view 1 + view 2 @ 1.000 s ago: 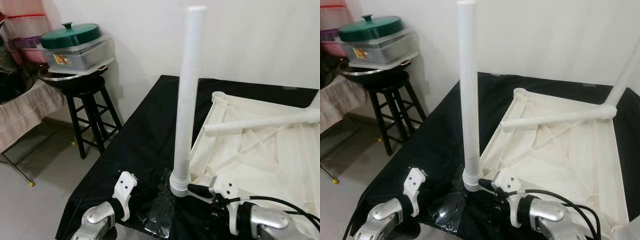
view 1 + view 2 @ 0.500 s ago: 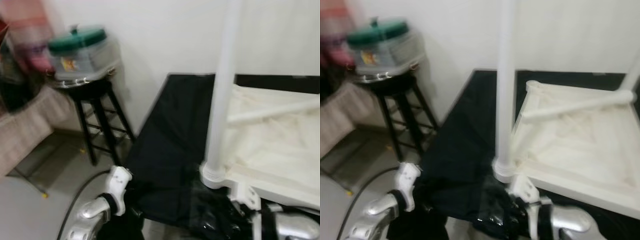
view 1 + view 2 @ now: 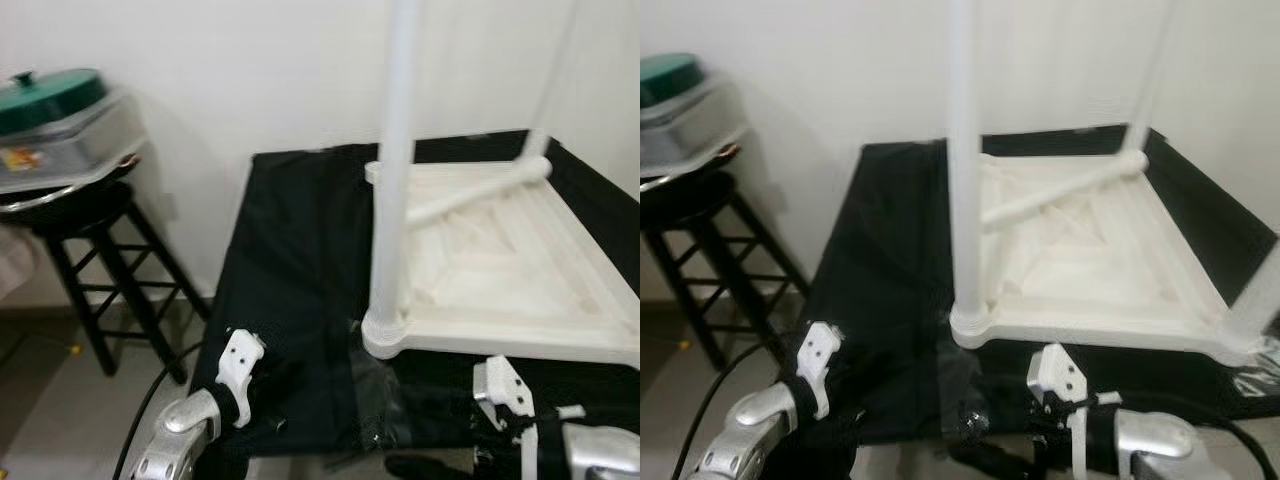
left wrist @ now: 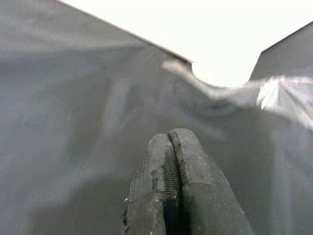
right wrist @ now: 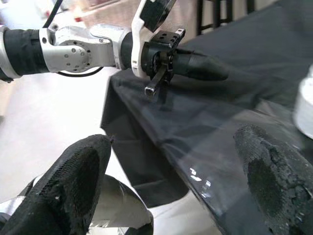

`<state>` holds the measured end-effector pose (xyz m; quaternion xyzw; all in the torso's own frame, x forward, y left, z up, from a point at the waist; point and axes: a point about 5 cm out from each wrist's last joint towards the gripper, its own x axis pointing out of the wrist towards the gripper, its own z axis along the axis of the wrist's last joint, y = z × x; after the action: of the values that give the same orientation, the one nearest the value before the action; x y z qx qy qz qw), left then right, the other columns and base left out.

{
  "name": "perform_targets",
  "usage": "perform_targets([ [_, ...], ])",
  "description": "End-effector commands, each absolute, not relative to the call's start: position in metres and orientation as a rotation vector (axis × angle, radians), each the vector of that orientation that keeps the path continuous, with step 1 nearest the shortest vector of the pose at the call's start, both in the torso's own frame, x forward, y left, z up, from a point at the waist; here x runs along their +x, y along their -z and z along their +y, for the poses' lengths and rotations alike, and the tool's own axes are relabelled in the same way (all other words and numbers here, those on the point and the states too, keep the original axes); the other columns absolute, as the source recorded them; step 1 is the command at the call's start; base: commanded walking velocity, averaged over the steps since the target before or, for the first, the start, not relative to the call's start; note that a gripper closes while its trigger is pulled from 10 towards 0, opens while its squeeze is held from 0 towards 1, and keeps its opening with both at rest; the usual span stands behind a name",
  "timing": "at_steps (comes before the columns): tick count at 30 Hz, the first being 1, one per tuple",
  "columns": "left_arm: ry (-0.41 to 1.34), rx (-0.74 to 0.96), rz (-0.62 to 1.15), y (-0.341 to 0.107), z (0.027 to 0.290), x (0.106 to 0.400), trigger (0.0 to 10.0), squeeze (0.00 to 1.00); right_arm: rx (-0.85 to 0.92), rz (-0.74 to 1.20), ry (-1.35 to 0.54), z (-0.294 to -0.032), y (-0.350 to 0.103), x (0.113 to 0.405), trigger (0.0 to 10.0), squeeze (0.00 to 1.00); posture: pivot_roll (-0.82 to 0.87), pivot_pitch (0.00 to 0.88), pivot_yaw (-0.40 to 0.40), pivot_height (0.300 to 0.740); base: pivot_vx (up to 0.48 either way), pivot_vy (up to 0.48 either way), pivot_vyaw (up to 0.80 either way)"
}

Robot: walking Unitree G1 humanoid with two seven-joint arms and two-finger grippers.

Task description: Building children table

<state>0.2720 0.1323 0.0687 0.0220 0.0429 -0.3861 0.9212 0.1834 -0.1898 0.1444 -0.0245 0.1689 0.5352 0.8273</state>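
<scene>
Fingers of left gripper [image 4: 168, 147] clenched empty over black cloth [image 3: 290, 260]; right gripper [image 5: 171, 161] fingers spread, released. Upturned white tabletop [image 3: 500, 290] on bench, nearest leg [image 3: 395, 160] upright.

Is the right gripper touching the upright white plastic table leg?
Apart. Right wrist view: the right gripper has fingers spread over black cloth, the leg's base beyond.
</scene>
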Motion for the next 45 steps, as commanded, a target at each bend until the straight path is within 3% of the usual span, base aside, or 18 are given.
perform_targets([
  [1, 0.757, 0.04, 0.066, -0.071, 0.136, 0.274, 10.0, 0.0, -0.058, 0.337, -1.102, -0.193, -0.145, 0.187, 10.0, 0.0, -0.06, 0.0, 0.074, 0.74, 0.0, 0.0, -0.8],
  [12, 0.677, -0.002, -0.05, -0.088, 0.157, 0.281, 10.0, 0.0, -0.065, 0.263, -0.994, -0.205, -0.149, 0.199, 10.0, 0.0, -0.06, 0.0, 0.069, 0.74, 0.0, 0.0, -0.8],
  [20, 0.688, -0.038, -0.056, -0.082, 0.163, 0.269, 10.0, 0.0, -0.135, 0.21, -0.898, -0.217, -0.156, 0.212, 10.0, 0.0, -0.06, 0.0, 0.067, 0.74, 0.0, 0.0, 0.0],
  [24, 0.684, -0.085, -0.05, -0.076, 0.165, 0.263, 10.0, 0.0, -0.158, 0.135, -0.778, -0.22, -0.162, 0.236, 10.0, 0.0, -0.06, 0.0, 0.061, 0.74, 0.0, 0.0, 0.0],
  [27, 0.674, -0.095, -0.046, -0.073, 0.165, 0.262, 10.0, 0.0, -0.14, 0.102, -0.775, -0.217, -0.165, 0.243, 10.0, 0.0, -0.06, 0.0, 0.057, 0.74, 0.0, 0.0, 0.0],
  [35, 0.66, -0.093, -0.089, -0.071, 0.165, 0.25, 10.0, 0.0, -0.02, -0.044, -1.011, -0.165, -0.179, 0.288, 10.0, 0.0, 0.02, 0.0, -0.001, 0.74, 0.0, 0.0, 0.0],
  [45, 0.759, -0.159, -0.149, -0.076, 0.162, 0.233, 10.0, 0.0, -0.09, -0.063, -1.071, -0.155, -0.196, 0.329, 10.0, 0.0, 0.07, 0.0, -0.034, 0.74, 0.0, 0.0, 0.0],
])
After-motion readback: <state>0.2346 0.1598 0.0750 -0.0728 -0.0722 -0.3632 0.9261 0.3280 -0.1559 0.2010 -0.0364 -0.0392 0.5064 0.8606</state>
